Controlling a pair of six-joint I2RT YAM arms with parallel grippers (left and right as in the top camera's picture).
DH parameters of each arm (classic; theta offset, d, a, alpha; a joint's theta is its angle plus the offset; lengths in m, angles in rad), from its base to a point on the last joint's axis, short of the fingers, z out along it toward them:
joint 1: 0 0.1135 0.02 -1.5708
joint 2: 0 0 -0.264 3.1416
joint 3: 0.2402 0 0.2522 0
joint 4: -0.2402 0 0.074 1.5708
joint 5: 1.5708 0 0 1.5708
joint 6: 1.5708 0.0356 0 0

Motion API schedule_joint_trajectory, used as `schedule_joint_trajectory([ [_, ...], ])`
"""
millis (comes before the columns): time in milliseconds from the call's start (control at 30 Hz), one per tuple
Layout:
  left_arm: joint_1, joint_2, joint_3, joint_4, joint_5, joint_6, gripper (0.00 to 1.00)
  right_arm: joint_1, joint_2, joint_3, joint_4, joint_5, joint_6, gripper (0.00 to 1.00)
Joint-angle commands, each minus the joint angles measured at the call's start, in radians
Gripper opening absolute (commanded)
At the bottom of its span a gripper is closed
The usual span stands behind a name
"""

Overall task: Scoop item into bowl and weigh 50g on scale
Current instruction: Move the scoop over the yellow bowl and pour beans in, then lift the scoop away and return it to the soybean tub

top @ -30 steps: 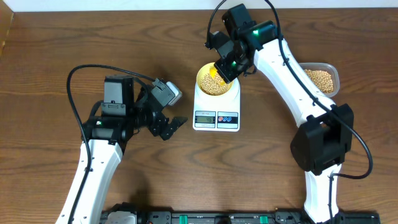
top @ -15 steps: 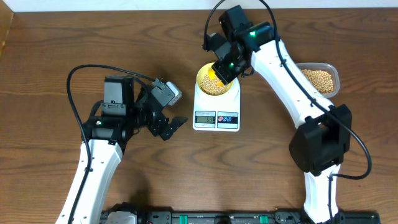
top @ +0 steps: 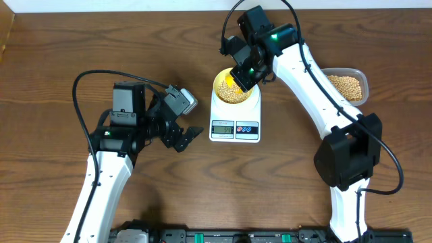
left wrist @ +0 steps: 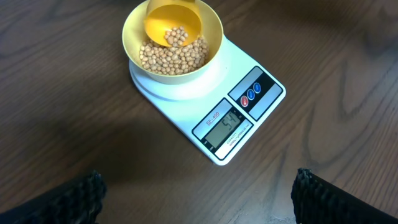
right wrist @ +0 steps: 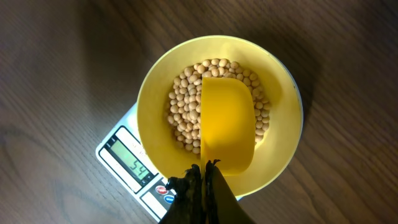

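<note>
The pale yellow bowl (top: 233, 88) sits on the white scale (top: 235, 116) and holds many tan beans (left wrist: 174, 59). The scale's display (left wrist: 226, 127) reads 54. My right gripper (right wrist: 205, 177) is shut on the handle of a yellow scoop (right wrist: 227, 130) held over the bowl (right wrist: 217, 56). In the left wrist view the scoop (left wrist: 173, 25) still holds a few beans. My left gripper (left wrist: 199, 199) is open and empty, well above the table beside the scale (left wrist: 239, 118). In the overhead view it (top: 185, 137) lies left of the scale.
A clear plastic tub (top: 348, 86) with more beans stands at the right, behind the right arm. The table's far edge runs along the top of the overhead view. The left arm's base and cables lie at the lower left.
The right gripper with the scoop has shifted very slightly left over the bowl. The left arm has not moved.
</note>
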Motion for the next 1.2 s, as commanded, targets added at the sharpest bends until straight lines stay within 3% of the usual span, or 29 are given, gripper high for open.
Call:
schedule_joint_trajectory([
  [0, 0.005, 0.006, 0.01, 0.001, -0.006, 0.014, 0.98, 0.003, -0.008, 0.027, -0.002, -0.011, -0.012, 0.01],
  [300, 0.005, 0.006, 0.01, 0.001, -0.006, 0.014, 0.98, -0.027, -0.009, 0.027, 0.003, -0.139, 0.008, 0.01],
  [767, 0.005, 0.006, 0.01, 0.001, -0.006, 0.014, 0.98, -0.232, -0.031, 0.028, 0.002, -0.603, 0.048, 0.01],
  [1167, 0.005, 0.006, 0.01, 0.001, -0.006, 0.014, 0.97, -0.468, -0.2, 0.028, -0.058, -0.699, 0.024, 0.01],
])
